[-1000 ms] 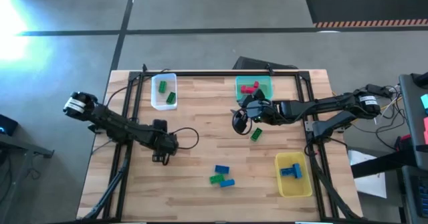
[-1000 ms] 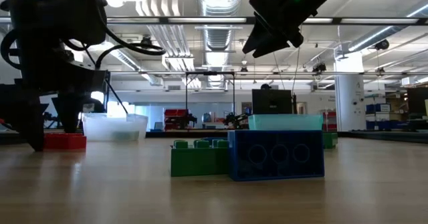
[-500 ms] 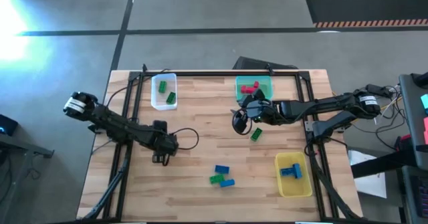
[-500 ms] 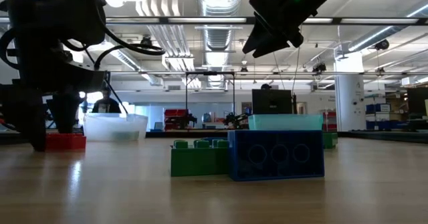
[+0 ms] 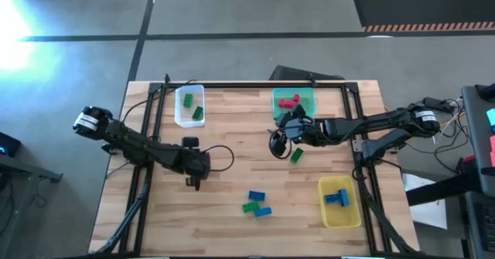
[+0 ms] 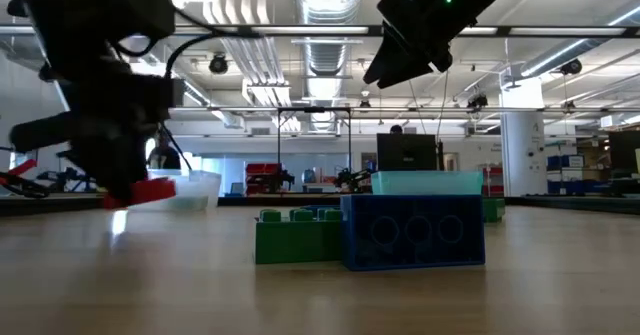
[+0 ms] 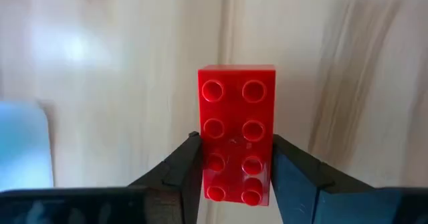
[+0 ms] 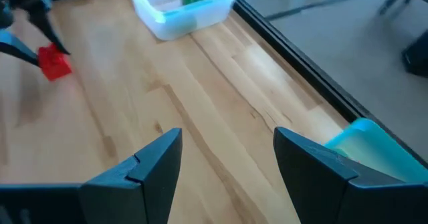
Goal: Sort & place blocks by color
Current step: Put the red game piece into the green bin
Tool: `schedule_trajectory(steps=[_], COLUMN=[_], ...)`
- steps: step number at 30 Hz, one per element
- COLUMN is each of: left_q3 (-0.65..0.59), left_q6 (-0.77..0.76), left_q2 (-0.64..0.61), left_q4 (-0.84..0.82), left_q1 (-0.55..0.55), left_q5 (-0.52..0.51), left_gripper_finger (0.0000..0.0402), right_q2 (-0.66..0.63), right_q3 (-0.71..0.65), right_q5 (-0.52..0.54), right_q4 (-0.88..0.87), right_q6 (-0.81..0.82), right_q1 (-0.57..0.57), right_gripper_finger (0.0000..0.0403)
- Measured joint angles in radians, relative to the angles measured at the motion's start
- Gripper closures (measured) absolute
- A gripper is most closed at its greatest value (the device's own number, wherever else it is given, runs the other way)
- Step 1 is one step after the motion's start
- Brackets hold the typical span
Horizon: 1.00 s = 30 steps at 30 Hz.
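A red block is in my left gripper, which is shut on it left of the table's middle. In the low view the red block hangs tilted just above the wood. My right gripper hovers open and holds nothing, in front of the teal bin. A green block lies on the table beside it. Two blue blocks and a green one lie together near the front edge. My left gripper pinches the red block's two long sides between its two fingers, near the end closest to the wrist. The fingers slant steeply down from above and lie across the block. The block sits tilted, just clear of the table.
A clear bin with green blocks stands at the far left. The teal bin holds red blocks. A yellow bin with blue blocks stands at the near right. Black frame bars run along the table's far edge and sides.
My left gripper has shut on the red block, which lay on the table between its open fingers, and has tipped. The block has come up a little off the wood and now hangs tilted.
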Motion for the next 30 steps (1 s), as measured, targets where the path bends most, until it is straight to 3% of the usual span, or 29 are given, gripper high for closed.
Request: schedule_trajectory(steps=[4,9,15,23,30], left_q3=[0.003,-0.008,-0.017,-0.051,-0.051], left_q6=[0.056,0.148,0.236,0.405,0.445], left_q2=[-0.027,-0.057,-0.063,-0.036,0.011], left_q4=[0.208,0.520,0.821,1.200,1.412], left_q1=[-0.006,-0.007,-0.010,-0.012,-0.012], left_q5=[-0.058,-0.065,-0.063,-0.073,-0.073], left_gripper_finger=[0.0279,0.0279,0.0279,0.0279,0.0279], right_q2=[0.000,0.000,0.000,0.000,0.027], right_q3=[-0.047,-0.136,-0.209,-0.206,-0.206], right_q5=[-0.008,-0.125,-0.136,-0.181,-0.219], right_q4=[0.110,0.337,0.635,0.739,0.847], right_q6=[-0.060,-0.311,-0.493,-0.481,-0.449], right_q1=[0.031,0.090,0.155,0.172,0.172], right_gripper_finger=[0.0177,0.0177,0.0177,0.0177,0.0177])
